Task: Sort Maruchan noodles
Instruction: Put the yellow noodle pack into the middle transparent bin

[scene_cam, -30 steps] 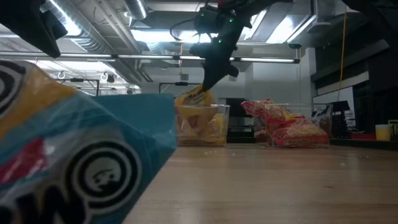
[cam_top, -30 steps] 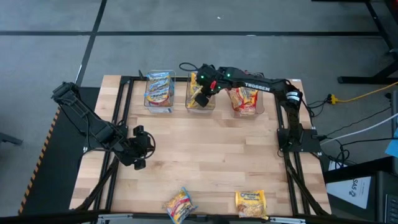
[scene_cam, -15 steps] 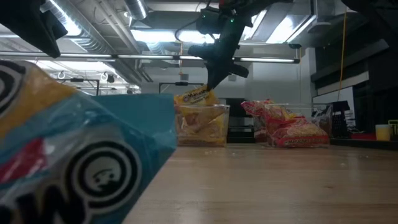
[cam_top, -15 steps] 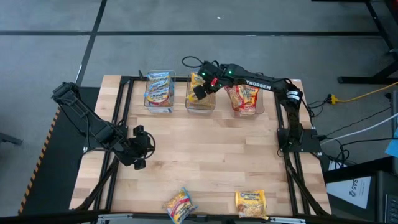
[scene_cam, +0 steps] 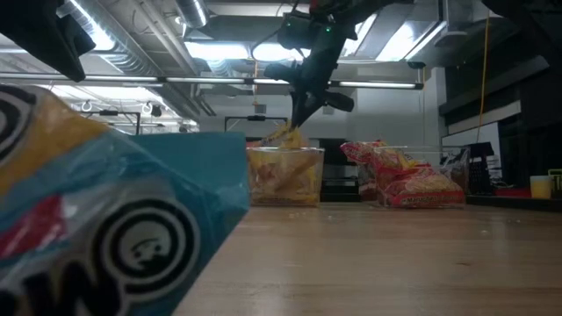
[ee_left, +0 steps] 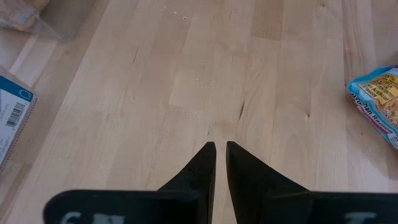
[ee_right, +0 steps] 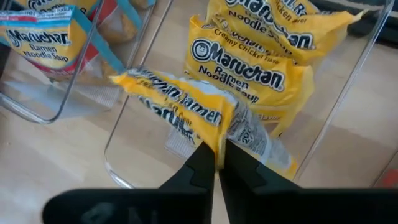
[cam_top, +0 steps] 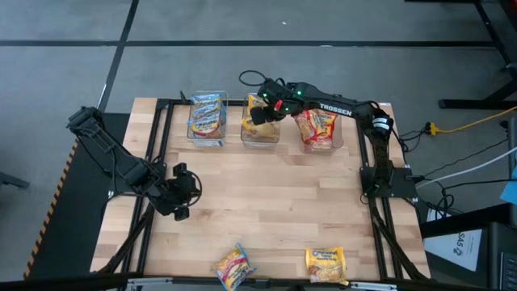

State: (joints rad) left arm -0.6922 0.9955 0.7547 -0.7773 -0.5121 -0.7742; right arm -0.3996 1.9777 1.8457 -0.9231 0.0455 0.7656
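Three clear bins at the tabletop's [cam_top: 266,194] far edge: blue-trimmed packets in the left bin [cam_top: 207,119], yellow in the middle bin [cam_top: 260,129], red in the right bin [cam_top: 320,129]. Over the middle bin, right gripper [ee_right: 216,163] with jaws pinched on a yellow packet [ee_right: 180,107], now at about the same height as half a second ago; left gripper [ee_left: 220,149] idle near the left edge, jaws nearly together, empty. Two more packets [cam_top: 234,265] [cam_top: 326,263] at the near edge, one blurring the low view.

Three clear plastic bins line the far edge of the wooden counter [cam_top: 266,194]: left bin [cam_top: 206,139], middle bin [cam_top: 260,141], right bin [cam_top: 323,145]. A yellow cable [cam_top: 477,123] trails across the grey floor [cam_top: 242,65] on the right.
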